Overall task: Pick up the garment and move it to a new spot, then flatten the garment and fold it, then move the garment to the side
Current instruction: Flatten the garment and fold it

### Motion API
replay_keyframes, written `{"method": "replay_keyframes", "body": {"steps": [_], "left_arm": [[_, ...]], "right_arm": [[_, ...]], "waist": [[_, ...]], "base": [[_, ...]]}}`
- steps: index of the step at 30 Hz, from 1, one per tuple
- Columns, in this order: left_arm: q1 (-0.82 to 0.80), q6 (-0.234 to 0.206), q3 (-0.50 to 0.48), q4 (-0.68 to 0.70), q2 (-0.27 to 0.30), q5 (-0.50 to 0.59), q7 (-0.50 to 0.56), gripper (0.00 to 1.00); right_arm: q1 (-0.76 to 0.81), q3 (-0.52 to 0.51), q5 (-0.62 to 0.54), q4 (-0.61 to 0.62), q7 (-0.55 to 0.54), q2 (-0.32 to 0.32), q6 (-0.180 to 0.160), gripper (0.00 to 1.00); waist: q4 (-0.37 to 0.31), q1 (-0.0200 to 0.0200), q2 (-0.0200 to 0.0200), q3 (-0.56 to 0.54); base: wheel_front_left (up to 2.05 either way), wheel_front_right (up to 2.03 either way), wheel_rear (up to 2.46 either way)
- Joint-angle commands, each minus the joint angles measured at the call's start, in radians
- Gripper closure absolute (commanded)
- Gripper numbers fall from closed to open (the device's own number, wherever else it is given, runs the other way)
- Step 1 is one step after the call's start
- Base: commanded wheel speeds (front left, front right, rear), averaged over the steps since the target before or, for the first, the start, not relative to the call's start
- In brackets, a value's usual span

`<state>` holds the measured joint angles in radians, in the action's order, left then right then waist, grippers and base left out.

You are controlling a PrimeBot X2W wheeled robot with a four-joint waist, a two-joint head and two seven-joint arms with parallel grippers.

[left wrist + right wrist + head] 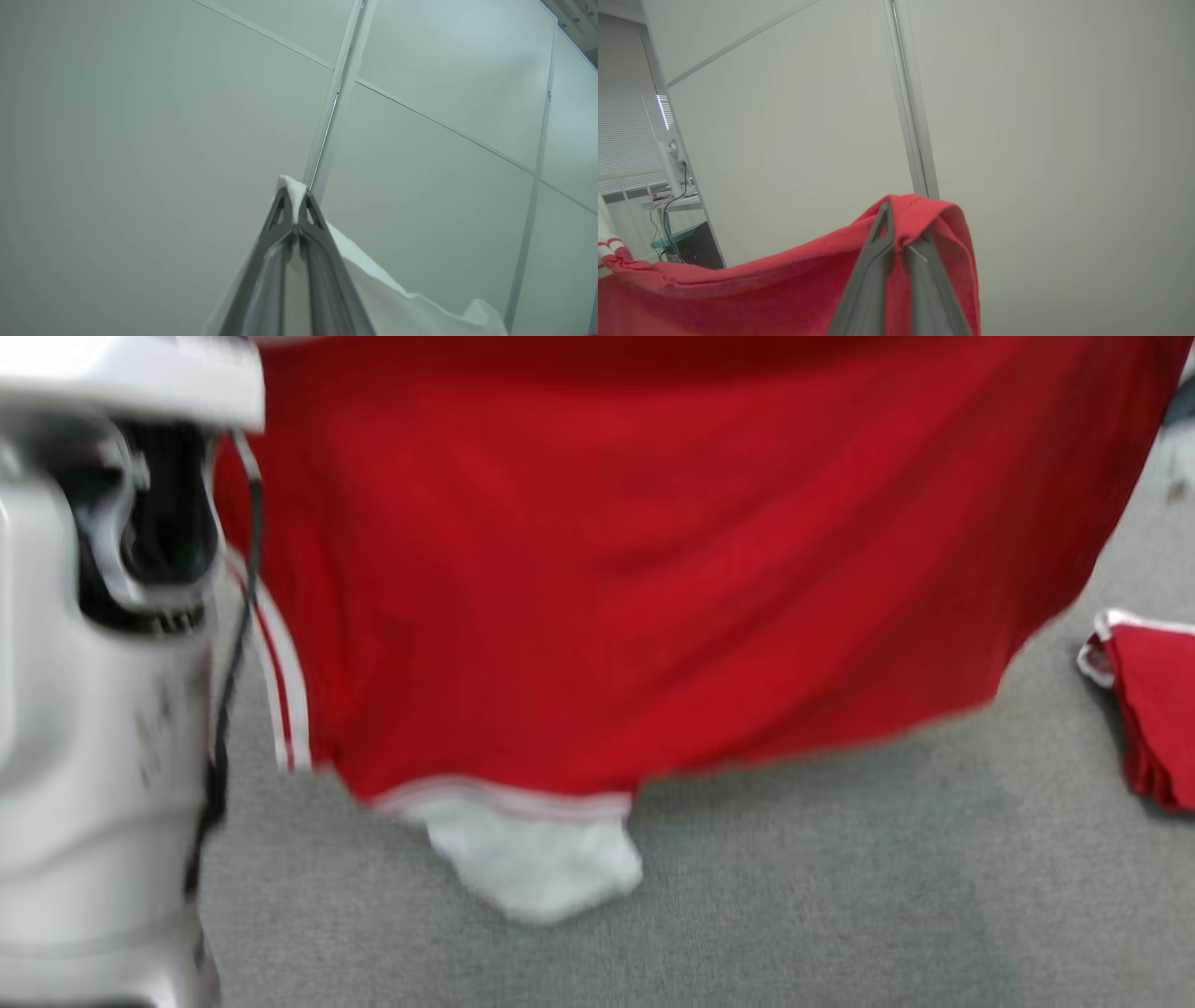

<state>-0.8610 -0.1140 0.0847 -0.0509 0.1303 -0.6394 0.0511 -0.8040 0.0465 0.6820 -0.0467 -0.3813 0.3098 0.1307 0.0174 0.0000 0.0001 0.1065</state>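
The garment (pixel 635 607) is red with white striped trim and a white part hanging at its lower edge. It hangs spread wide above the grey carpet in the head view. In the left wrist view my left gripper (pixel 294 198) is shut on a white edge of the garment (pixel 292 186), with white cloth trailing down to the right. My right gripper (pixel 901 219) is shut on a red hem of the garment (pixel 924 210), which drapes away to the left. Both grippers point up toward a pale wall.
A second folded red cloth (pixel 1153 700) with white trim lies on the grey carpet (pixel 794 896) at the right. My pale left arm (pixel 103 709) stands at the left edge. A desk with cables (pixel 672 200) stands by a window with blinds.
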Motion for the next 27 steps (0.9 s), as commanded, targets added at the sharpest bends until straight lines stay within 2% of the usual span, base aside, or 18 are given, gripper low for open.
{"method": "replay_keyframes", "body": {"steps": [1, 3, 6, 10, 14, 19, 22, 27], "left_arm": [[-0.091, 0.013, 0.008, -0.058, 0.011, 0.018, -0.006, 1.00], [-0.149, 0.017, 0.010, -0.106, 0.014, 0.028, -0.015, 1.00], [-0.342, 0.034, 0.012, -0.246, 0.026, 0.056, -0.058, 1.00], [-0.540, 0.042, -0.010, -0.440, 0.020, 0.066, -0.159, 1.00], [-0.693, 0.052, -0.014, -0.585, 0.018, 0.092, -0.260, 1.00], [-0.755, 0.074, -0.030, -0.700, -0.005, 0.099, -0.310, 1.00], [-0.707, 0.109, -0.025, -0.746, -0.017, 0.117, -0.315, 1.00], [-0.573, 0.150, -0.027, -0.724, -0.040, 0.185, -0.316, 1.00]], "right_arm": [[-0.089, 0.027, -0.012, -0.040, 0.011, 0.016, 0.000, 1.00], [-0.146, 0.050, -0.025, -0.078, 0.025, 0.030, 0.000, 1.00], [-0.333, 0.184, -0.125, -0.173, 0.110, 0.104, 0.000, 1.00], [-0.545, 0.255, -0.170, -0.380, 0.273, 0.099, 0.000, 1.00], [-0.691, 0.243, -0.155, -0.559, 0.432, 0.064, 0.000, 1.00], [-0.730, 0.312, -0.071, -0.660, 0.563, 0.061, 0.000, 1.00], [-0.671, 0.381, 0.009, -0.692, 0.587, 0.073, 0.000, 1.00], [-0.551, 0.484, 0.138, -0.726, 0.601, 0.106, 0.000, 1.00]], "waist": [[-0.014, 0.0000, -0.0001, 0.140], [-0.012, 0.0000, -0.0001, 0.174], [-0.006, 0.0000, -0.0001, 0.278], [-0.001, 0.0000, -0.0001, 0.349], [0.009, 0.0000, -0.0001, 0.409], [0.031, 0.0000, -0.0001, 0.464], [0.046, 0.0000, -0.0001, 0.483], [0.073, 0.0000, -0.0001, 0.484]], "base": [[0.00, 0.00, 0.00], [0.00, 0.00, 0.00], [0.00, 0.00, 0.00], [0.00, 0.00, 0.00], [0.00, 0.00, 0.00], [0.00, 0.00, 0.00], [0.00, 0.00, 0.00], [0.00, 0.00, 0.00]]}}
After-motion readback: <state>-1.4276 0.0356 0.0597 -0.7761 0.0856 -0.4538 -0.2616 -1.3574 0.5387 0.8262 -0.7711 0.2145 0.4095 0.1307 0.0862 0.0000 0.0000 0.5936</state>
